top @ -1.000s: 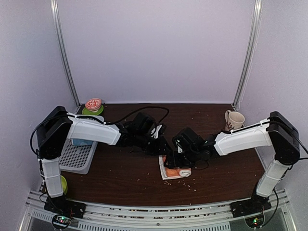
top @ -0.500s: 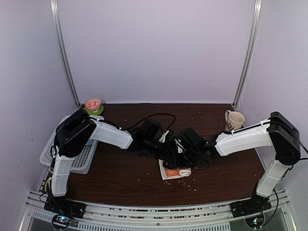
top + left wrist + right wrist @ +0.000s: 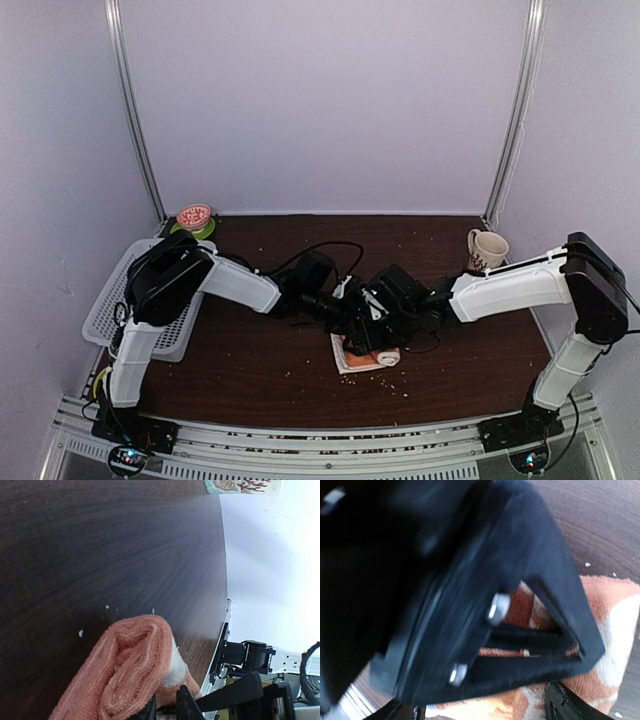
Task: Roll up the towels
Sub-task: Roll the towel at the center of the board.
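Counter [image 3: 250, 370] from the top view: saw both arms meeting at its middle over the cream-and-orange towel [image 3: 352, 358], roll at its right end; noted a mug [image 3: 487, 248] at far right, a white basket [image 3: 102, 310] at left. Left wrist: found the left pincer [image 3: 166, 706] narrow, not gripping but against the towel's orange roll, dark wood beyond. Right wrist: found the right pincer [image 3: 485, 714] spread wide above the towel, gripping nothing — a black frame [image 3: 520, 595] close across the lens.

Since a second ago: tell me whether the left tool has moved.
Yes. The left tool edged right and nearer, away from the red bowl, toward the towel.
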### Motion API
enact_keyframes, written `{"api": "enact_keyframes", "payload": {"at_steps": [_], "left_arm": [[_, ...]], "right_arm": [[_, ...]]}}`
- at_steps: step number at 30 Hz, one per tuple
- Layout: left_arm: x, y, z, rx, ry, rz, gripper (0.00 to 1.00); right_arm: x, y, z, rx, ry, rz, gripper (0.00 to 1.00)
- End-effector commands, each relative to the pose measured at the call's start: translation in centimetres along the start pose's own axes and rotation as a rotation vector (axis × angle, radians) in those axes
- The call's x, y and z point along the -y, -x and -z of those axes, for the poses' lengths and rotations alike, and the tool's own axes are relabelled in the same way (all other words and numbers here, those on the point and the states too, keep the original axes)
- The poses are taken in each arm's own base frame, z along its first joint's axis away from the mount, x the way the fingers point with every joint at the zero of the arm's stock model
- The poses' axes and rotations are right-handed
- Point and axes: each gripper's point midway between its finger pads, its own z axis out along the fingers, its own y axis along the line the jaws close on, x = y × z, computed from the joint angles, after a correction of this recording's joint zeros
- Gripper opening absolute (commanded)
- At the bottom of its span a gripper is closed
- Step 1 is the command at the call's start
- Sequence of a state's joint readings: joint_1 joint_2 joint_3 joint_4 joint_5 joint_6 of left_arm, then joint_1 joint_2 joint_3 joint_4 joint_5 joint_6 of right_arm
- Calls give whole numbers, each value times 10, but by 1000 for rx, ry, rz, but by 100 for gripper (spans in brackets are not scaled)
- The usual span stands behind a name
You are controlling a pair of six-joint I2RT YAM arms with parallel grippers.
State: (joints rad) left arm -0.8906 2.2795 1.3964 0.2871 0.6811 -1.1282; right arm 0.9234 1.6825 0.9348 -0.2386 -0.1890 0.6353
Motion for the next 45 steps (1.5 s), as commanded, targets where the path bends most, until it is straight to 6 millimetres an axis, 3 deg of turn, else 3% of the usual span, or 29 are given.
{"api": "enact_keyframes", "payload": {"at_steps": [1, 9, 19, 24, 29, 33, 39, 45], "left_arm": [[-25, 9, -5, 16, 15, 78, 17], [-33, 12, -6, 24, 46, 106, 16], [-39, 9, -4, 20, 75, 111, 16], [-40, 8, -3, 16, 80, 109, 16], [-41, 7, -2, 15, 84, 104, 16], [-41, 6, 1, 21, 92, 95, 16], [-43, 6, 2, 26, 104, 86, 16], [-43, 5, 4, 25, 115, 76, 16]], "right_arm": [[20, -19, 14, -66, -99, 41, 83], [20, -12, 45, 14, -82, 21, 83], [11, -56, 20, -111, 23, -11, 81], [13, -69, 12, -167, 17, -22, 79], [18, -36, 43, -43, -20, -33, 81], [45, -11, 61, 63, -58, -165, 80], [70, -14, 39, 30, -27, -287, 71], [65, -16, 17, -10, 72, -339, 68]]}}
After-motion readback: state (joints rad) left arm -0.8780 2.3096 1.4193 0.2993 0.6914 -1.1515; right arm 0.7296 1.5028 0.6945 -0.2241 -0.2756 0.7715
